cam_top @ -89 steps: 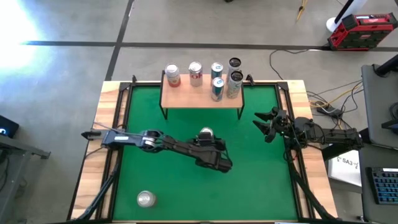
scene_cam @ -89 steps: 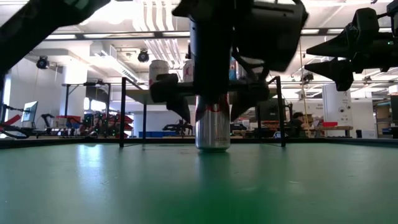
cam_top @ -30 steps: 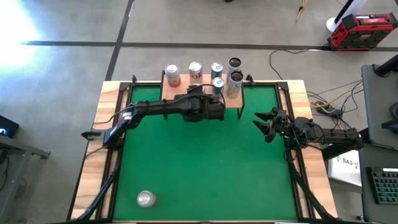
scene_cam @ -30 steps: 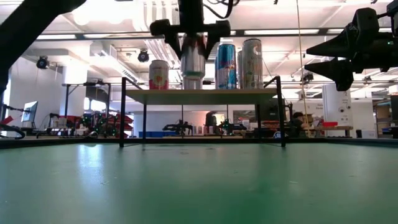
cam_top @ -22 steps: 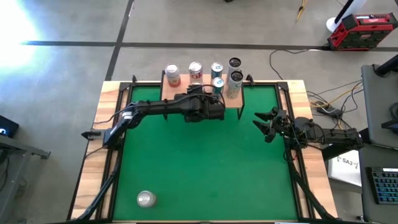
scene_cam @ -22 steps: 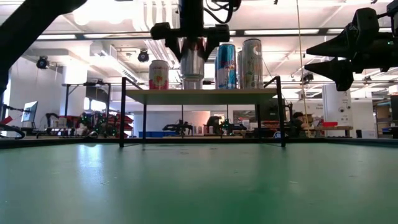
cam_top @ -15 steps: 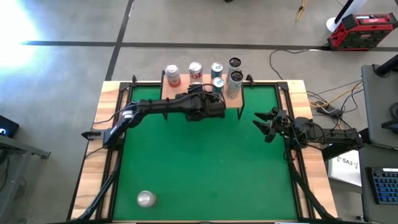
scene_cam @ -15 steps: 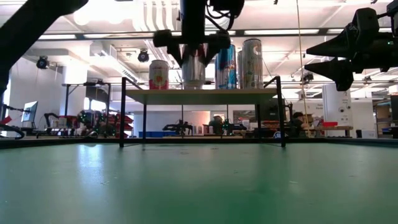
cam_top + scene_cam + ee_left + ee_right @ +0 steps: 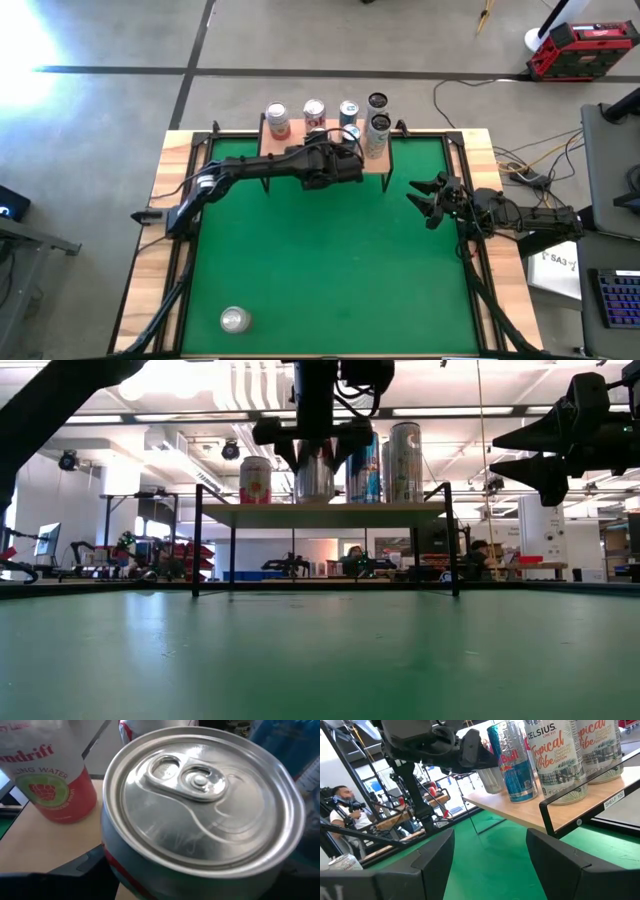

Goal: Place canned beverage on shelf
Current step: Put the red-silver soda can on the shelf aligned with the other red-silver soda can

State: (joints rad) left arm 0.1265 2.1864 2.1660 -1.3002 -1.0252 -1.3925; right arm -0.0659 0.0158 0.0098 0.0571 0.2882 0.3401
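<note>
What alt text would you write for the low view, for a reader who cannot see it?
The left gripper comes down from above, holding a silver can at the wooden shelf top, among other cans already standing there. The right gripper hangs open at the right, above the green table.

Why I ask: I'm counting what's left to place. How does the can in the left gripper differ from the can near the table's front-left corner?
The held can is up at the shelf, gripped by the left gripper; the loose can stands alone on the green mat, touched by neither gripper. The held can is among other cans; the loose can has none nearby. Both are upright with silver tops.
</note>
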